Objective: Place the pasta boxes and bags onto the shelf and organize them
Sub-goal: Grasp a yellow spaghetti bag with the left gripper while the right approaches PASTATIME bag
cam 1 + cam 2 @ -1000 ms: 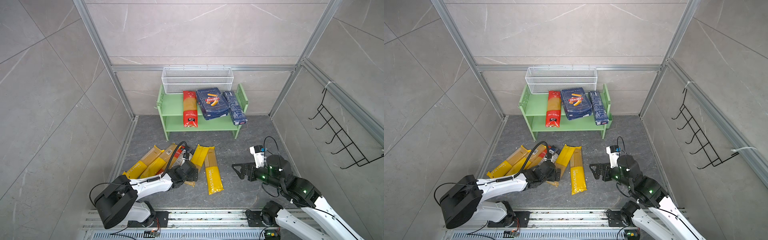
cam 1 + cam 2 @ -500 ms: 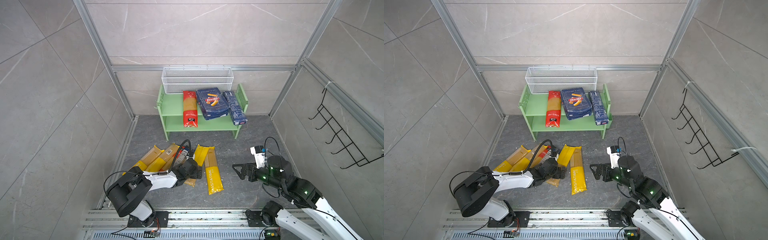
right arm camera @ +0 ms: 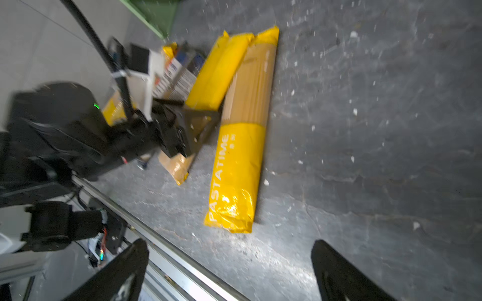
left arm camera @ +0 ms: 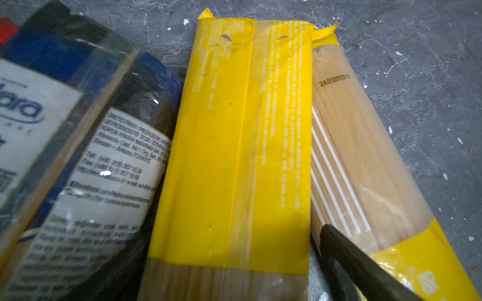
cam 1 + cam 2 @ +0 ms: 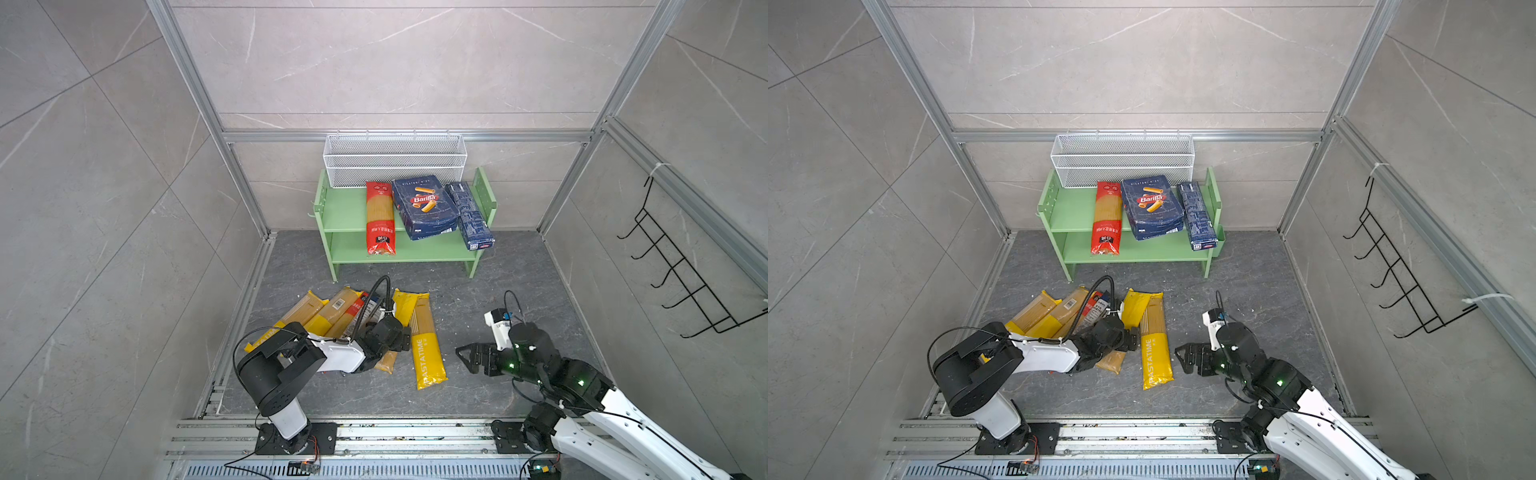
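Left wrist view centres the slim yellow plastic spaghetti packet (image 4: 234, 146), one black finger (image 4: 347, 252) beside its edge: the left end effector (image 5: 398, 334) stands open astride it, probably to lift it off the dark grey counter (image 5: 498, 291). The right end effector (image 3: 229, 246) hovers open, empty, near the yellow PASTATIME packet (image 5: 428, 349). On the far light green shelf (image 5: 345, 216), red packet (image 5: 379, 216), wide Barilla carton (image 5: 424, 208) and narrow dark blue carton (image 5: 471, 216) lie side by side, leaving room at left.

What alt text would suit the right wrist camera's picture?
A long yellow PASTATIME spaghetti bag lies flat on a speckled grey floor, touching a second yellow bag. Beside them the black left arm reaches low over more packets. The right gripper stands wide open in the foreground, holding nothing.
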